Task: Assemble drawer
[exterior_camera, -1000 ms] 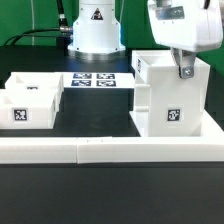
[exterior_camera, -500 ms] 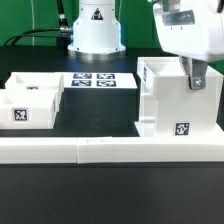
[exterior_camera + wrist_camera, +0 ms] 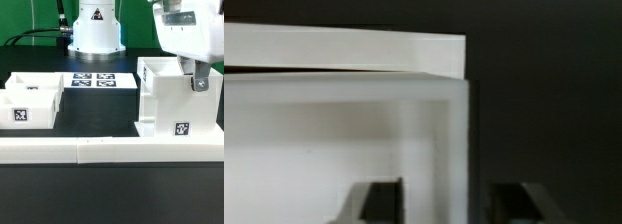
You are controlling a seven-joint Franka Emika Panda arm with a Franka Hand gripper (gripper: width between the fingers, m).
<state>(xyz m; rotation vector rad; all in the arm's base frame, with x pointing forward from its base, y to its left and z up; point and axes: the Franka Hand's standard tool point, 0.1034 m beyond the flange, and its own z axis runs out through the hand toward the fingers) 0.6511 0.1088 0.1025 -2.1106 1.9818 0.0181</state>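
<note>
The large white drawer housing stands at the exterior view's right, with a tag on its front face. My gripper is at its top right edge, with its fingers on either side of the right wall, open and clear of it. In the wrist view the wall runs between my two dark fingertips, and my gripper straddles it. Two small white trays sit together at the exterior view's left, the front one tagged.
A long low white border bar runs along the front, and the housing stands against it. The marker board lies at the back middle. The robot base stands behind it.
The housing has shifted toward the front and the exterior view's right, up to the border bar, and my gripper moved with it. Nothing has moved over the last half second except my gripper's fingers, which have begun to open.
</note>
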